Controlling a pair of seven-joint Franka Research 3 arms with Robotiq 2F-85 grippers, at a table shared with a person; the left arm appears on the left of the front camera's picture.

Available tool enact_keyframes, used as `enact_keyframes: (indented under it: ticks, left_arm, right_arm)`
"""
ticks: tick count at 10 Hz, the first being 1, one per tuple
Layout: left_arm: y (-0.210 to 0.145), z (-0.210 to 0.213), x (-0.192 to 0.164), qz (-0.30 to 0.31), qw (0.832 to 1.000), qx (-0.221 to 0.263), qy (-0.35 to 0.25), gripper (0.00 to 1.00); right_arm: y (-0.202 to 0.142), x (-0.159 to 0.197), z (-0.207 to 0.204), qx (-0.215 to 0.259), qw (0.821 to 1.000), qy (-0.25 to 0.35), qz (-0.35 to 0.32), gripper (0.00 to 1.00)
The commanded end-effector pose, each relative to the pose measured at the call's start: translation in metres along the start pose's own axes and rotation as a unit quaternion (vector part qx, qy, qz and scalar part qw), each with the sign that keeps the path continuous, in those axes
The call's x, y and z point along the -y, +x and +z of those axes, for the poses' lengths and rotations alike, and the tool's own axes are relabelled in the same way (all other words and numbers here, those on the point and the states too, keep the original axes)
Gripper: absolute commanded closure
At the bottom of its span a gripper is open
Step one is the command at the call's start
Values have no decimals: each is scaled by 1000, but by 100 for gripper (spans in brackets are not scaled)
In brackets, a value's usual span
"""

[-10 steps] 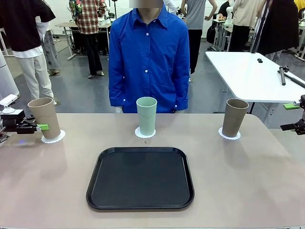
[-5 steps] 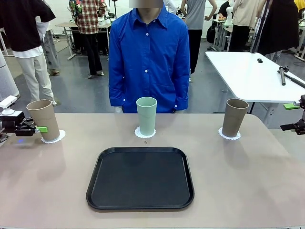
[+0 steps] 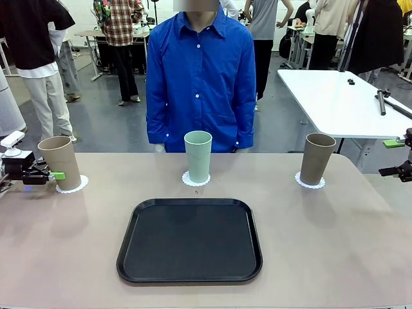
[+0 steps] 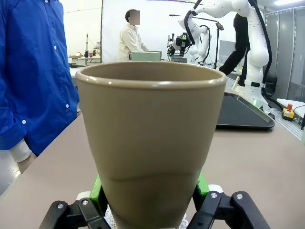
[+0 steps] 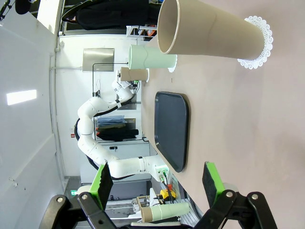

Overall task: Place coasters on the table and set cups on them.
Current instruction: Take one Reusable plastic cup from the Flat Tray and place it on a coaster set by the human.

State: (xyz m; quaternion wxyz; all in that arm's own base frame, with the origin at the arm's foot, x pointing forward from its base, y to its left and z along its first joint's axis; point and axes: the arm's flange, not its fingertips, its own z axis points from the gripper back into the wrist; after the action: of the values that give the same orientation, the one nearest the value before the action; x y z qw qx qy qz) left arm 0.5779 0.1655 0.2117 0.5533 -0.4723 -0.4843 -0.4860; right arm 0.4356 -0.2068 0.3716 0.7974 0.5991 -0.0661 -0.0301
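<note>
The left tan cup (image 3: 60,161) is stood on its coaster (image 3: 72,187) at the table's (image 3: 322,257) left edge, pinched low by the left gripper (image 3: 56,174), held level. The right gripper (image 5: 157,183) is kept spread, apart from the right cup (image 5: 209,33).

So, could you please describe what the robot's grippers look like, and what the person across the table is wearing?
The left gripper and right gripper are both black, with bolted linkage arms and bright green pads on the jaws. The left arm is glossy white with rounded segments. The person wears a bright blue button-up shirt with long sleeves and small white buttons.
</note>
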Motion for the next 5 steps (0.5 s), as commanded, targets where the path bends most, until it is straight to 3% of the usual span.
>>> enact_keyframes:
  ticks: [1, 4, 5]
  left_arm:
    - [1, 1, -6, 3, 1000, 3, -1, 16]
    - [-1, 2, -7, 3, 1000, 3, -3, 16]
    - [-1, 1, -7, 5, 1000, 3, -5, 9]
  right_arm:
    - [0, -1, 0, -1, 1000, 1, 0, 0]
    - [0, -1, 0, -1, 1000, 1, 0, 0]
    - [0, -1, 0, -1, 1000, 1, 0, 0]
